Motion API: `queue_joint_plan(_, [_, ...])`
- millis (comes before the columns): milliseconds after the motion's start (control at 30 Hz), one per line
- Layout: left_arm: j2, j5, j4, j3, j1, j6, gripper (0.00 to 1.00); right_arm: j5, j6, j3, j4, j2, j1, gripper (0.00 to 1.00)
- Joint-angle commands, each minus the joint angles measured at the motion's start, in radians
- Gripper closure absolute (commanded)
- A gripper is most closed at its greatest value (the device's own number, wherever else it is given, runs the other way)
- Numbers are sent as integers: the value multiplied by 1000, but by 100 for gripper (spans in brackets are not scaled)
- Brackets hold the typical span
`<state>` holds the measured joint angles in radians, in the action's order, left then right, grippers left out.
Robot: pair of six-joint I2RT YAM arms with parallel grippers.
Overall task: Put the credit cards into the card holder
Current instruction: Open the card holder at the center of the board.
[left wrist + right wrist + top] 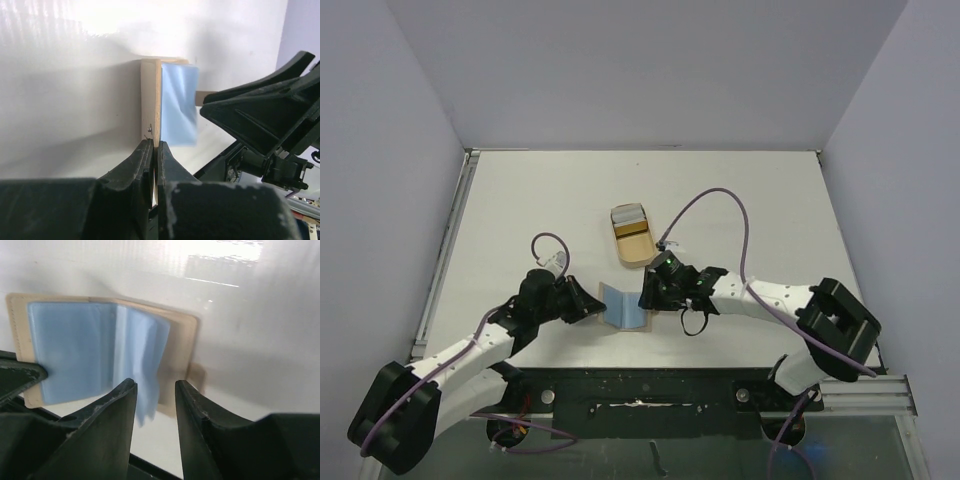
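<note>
The left end effector [154, 144] is clenched on the card holder [149, 95], its two fingers pinched flat against the near edge of one tan cover. From this grip the cover stands upright on its edge on the white worktop [520, 200], running straight away from the fingertips. The blue plastic sleeves [177, 100] fan out just to the right of that cover.

The right end effector [155, 385] is released, its jaws standing apart with bare worktop showing in the gap. It faces the open card holder from the other side. One loose blue sleeve hangs down between the two fingertips; whether either finger touches it cannot be told. The far tan cover lies just past the tips, and the strap tab [197, 375] pokes out beyond its edge.

In the overhead view the two end effectors meet over the holder, one on each side, with the open holder between them. The credit cards [630, 222], a grey-white one and a gold one, lie in a tan tray [633, 266] just beyond the right end effector, on the side away from the arm bases, apart from the holder.
</note>
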<state>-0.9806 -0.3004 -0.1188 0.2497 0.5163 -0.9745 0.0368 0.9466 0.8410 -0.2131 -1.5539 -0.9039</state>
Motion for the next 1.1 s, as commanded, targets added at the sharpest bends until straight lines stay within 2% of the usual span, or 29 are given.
queue_joint_plan(0, [23, -19, -43, 71, 2, 13, 100, 153, 5, 1, -169, 140, -2, 62])
queue_joint_plan(100, [9, -19, -49, 72, 2, 17, 100, 159, 3, 24, -166, 194, -22, 61])
queue_joint_plan(233, [-5, -28, -75, 59, 3, 7, 100, 140, -41, 60, -81, 196, -54, 60])
queue_joint_plan(533, [-15, -23, -93, 31, 2, 1, 100, 37, -94, 105, 47, 24, -55, 65])
queue_joint_plan(733, [-27, 8, -63, 20, 1, -6, 100, 42, -97, 86, 28, -58, -14, 73])
queue_joint_plan(933, [-35, 40, 10, 57, 1, 21, 83, 79, -78, 34, -12, -91, 0, 76])
queue_joint_plan(1067, [-30, 56, 46, 72, 1, 43, 80, 87, -69, 14, -17, -77, -1, 76])
